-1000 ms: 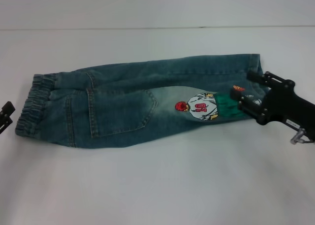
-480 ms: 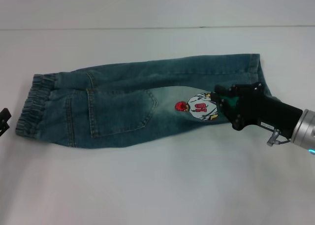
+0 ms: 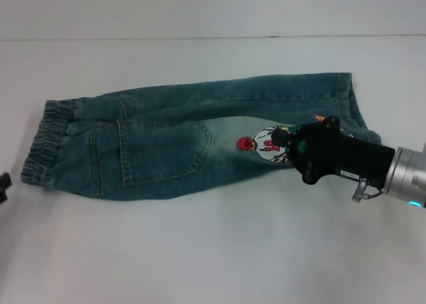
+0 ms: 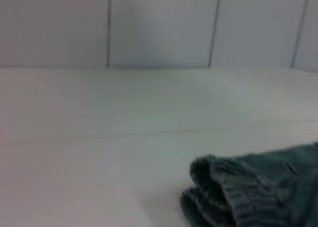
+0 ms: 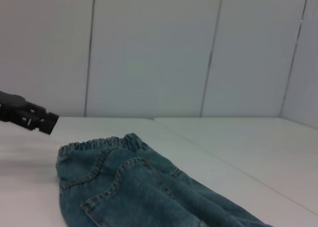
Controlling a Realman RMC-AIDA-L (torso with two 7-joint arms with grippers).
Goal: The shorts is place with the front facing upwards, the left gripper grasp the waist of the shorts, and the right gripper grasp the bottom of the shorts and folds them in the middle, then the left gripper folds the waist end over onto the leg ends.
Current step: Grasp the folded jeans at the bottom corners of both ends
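The shorts [image 3: 186, 141] lie across the middle of the head view on the white worktop [image 3: 213, 251], already doubled lengthwise so one leg covers the other; the first fold looks done to me. The waist of the shorts [image 3: 45, 141] sits at the left of the frame, puckered and flat, and the leg ends [image 3: 346, 101] are at the right.

My right tool [image 3: 283, 144] is over the cartoon embroidery [image 3: 266, 144], right of centre, low above the denim. Its fingers are nearly shut, with too little room between them for much denim.

My left tool [image 3: 3, 186] shows only as a dark sliver at the left edge, just beside the waistband but apart from it; I cannot tell its opening.

What is left, I judge, is the second fold: my left tool must take the waist and carry it over onto the leg ends.
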